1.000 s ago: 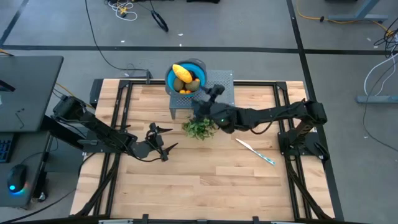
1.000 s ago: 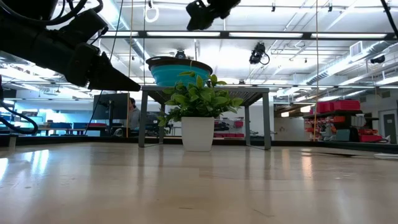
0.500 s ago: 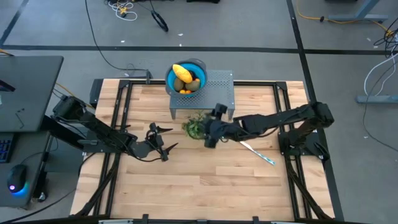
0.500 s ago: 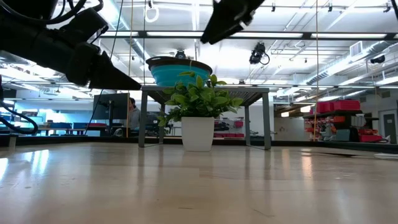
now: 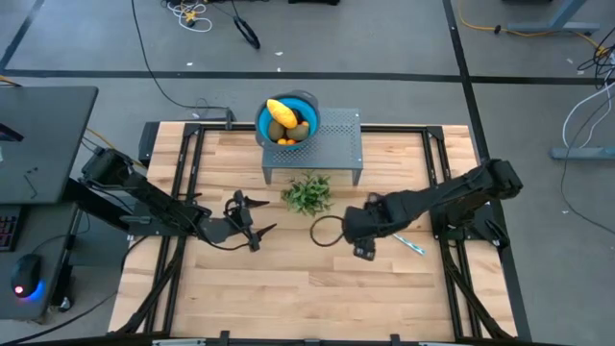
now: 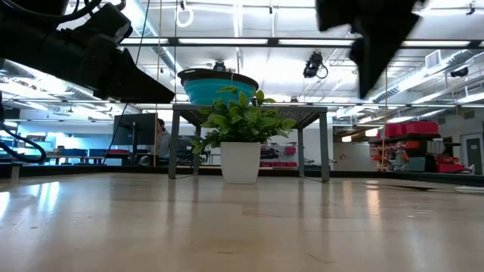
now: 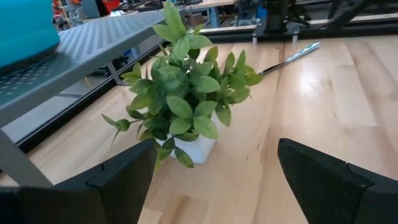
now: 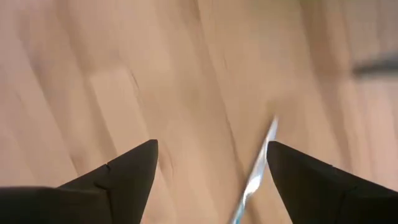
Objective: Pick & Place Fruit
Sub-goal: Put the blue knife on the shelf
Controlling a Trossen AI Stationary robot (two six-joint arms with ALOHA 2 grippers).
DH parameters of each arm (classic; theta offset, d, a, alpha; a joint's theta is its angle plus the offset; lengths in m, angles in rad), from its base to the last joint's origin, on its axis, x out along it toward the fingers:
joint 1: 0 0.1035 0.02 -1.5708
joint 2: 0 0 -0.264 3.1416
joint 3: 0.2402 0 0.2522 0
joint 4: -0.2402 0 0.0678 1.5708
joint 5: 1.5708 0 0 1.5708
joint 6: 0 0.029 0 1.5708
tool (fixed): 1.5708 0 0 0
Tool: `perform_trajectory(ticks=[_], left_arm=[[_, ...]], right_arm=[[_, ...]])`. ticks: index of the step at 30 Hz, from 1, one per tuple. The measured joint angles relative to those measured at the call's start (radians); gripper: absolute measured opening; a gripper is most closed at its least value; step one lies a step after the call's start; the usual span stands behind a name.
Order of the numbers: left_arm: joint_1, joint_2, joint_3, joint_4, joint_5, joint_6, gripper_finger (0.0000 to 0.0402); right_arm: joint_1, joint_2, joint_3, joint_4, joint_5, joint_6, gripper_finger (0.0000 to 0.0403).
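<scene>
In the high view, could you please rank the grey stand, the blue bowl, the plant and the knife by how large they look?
1. Grey stand
2. Blue bowl
3. Plant, nearly the bowl's size
4. Knife, thin and partly hidden by the right arm

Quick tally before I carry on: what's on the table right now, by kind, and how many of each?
Bowl, blue, holding the fruit: 1
Fruit: yellow piece 1, olive-green oval at least 1, small orange pieces too small to count
Metal stand: 1
Potted plant: 1
Knife: 1
Total besides the fruit: 4
</scene>
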State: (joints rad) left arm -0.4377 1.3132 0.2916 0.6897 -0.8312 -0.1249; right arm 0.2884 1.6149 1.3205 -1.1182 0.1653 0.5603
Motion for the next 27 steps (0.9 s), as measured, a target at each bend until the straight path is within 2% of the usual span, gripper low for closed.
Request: perform_trajectory(ticks=[4, 9, 17, 27], left_arm=[[0.0, 0.0, 0.0, 0.02, 0.014, -0.002, 0.0343], [0.0, 0.0, 0.0, 0.025, 0.013, 0.004, 0.0343], [0.001, 0.0, 0.0, 0.028, 0.006, 0.011, 0.0343], [0.001, 0.0, 0.0, 0.027, 0.006, 0.013, 0.0343]], right_arm=[[0.034, 0.0, -0.087, -0.068, -0.057, 0.075, 0.0312], [0.079, 0.0, -0.206, -0.063, -0.113, 0.146, 0.0312], [0.118, 0.0, -0.354, -0.06, -0.125, 0.194, 0.0309], [0.147, 0.0, -0.457, -0.014, -0.144, 0.222, 0.0257]])
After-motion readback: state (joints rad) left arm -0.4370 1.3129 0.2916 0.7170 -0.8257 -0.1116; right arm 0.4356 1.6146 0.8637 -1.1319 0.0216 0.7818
